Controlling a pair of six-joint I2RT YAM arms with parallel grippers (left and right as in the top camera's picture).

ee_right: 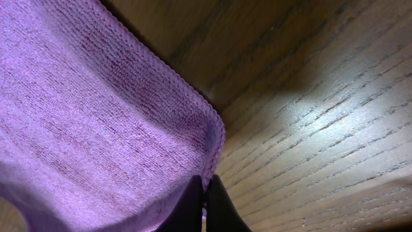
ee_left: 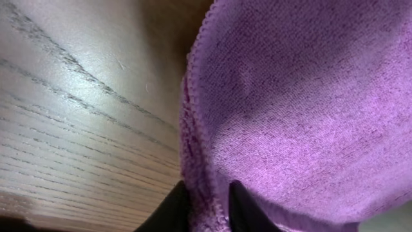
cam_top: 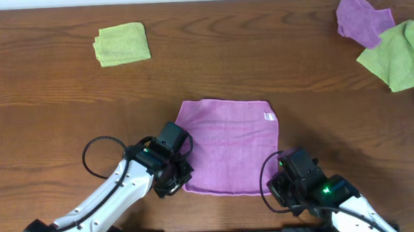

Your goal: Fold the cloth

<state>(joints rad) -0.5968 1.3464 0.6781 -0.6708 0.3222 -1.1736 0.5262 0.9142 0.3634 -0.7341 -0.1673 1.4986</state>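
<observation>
Cloth point(cam_top: 229, 140) lies flat, white tag point(cam_top: 269, 116) on its far edge. Opposite that tag's edge, my left pincer point(ee_left: 209, 216) is closing on a corner and my right pincer point(ee_right: 206, 196) pinches a corner shut. I'd lift both evenly and lay them onto the tag edge.

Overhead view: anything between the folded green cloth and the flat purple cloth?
Nothing. Only bare wooden table separates the folded green cloth from the purple cloth, seen overhead.

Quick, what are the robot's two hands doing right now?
Left gripper: closing on the purple cloth.
Right gripper: shut on the purple cloth.
</observation>
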